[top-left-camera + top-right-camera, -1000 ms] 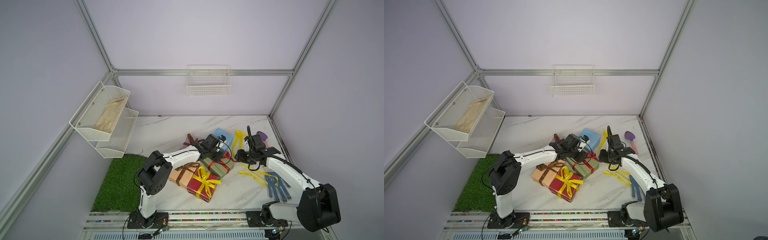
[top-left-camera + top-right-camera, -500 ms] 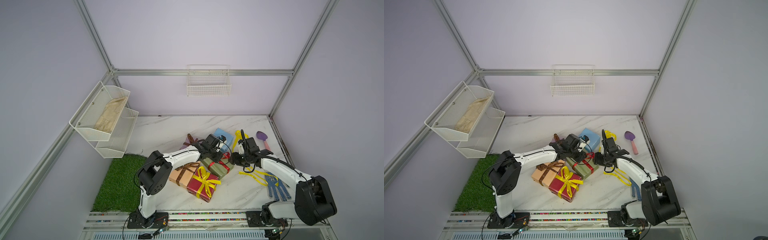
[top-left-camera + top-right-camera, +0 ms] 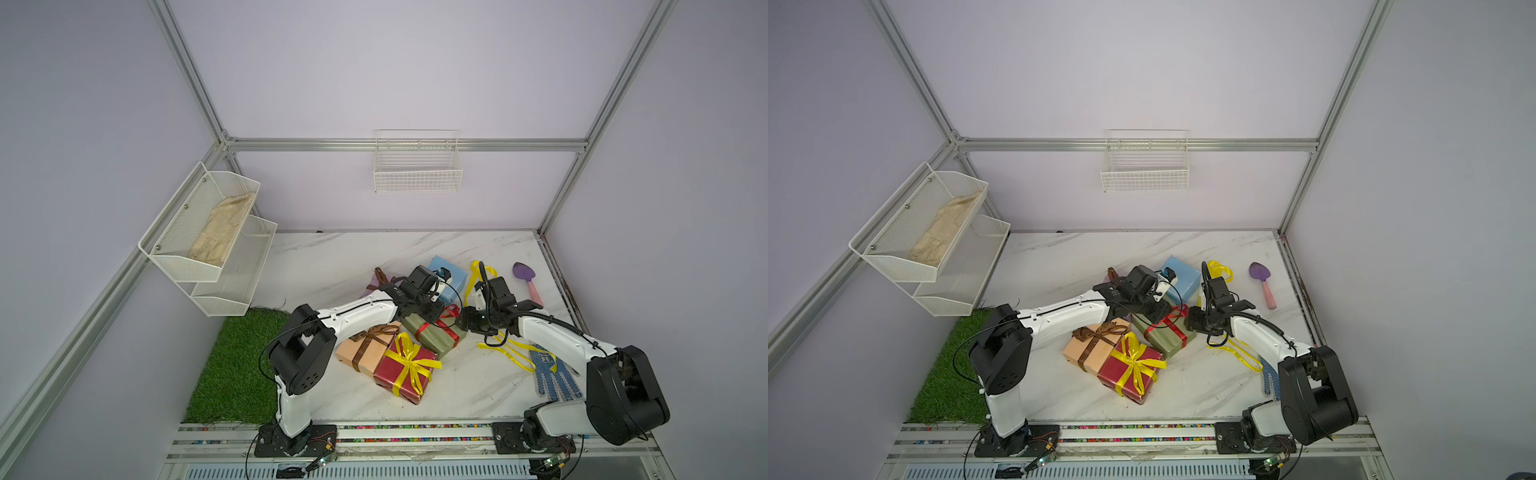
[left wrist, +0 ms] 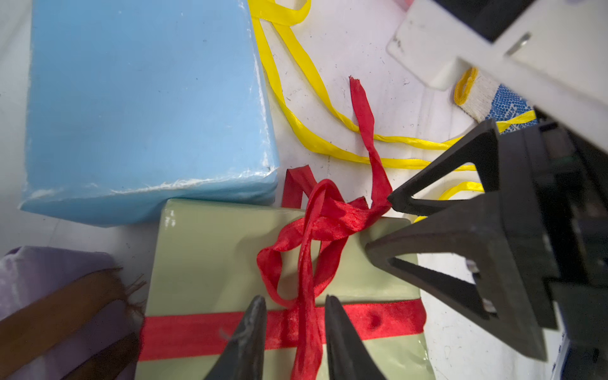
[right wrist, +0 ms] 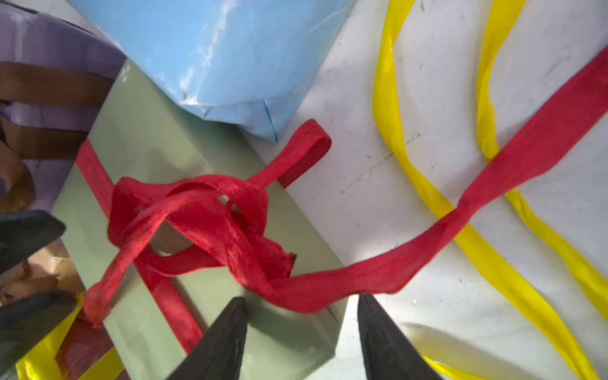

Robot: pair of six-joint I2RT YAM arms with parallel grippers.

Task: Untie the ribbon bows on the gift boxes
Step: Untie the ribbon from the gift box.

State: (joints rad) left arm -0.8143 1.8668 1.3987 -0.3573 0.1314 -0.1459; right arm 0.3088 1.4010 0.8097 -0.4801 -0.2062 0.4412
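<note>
Left wrist view report: you have a crinkled red satin bow [image 4: 324, 214], half loosened, on the glossy olive green box [image 4: 210, 256]. The box's far edge lies against the smooth light blue box [image 4: 138, 98]. One limp tail trails right onto the marble table [image 4: 362, 33], crossing a loose yellow ribbon [image 4: 309, 65].

Room is tight. The lilac box [image 4: 42, 266] crowds the far left, and the peach box [image 3: 348, 354] and dark red box [image 3: 388, 368] crowd the near side. Bare table lies only to the right.

The left gripper [image 4: 294, 299] has its fingers slightly apart, straddling one red strand without visibly squeezing it. The right gripper [image 5: 301, 297] is spread wider at the box's right edge, with the tail lying across the gap.
</note>
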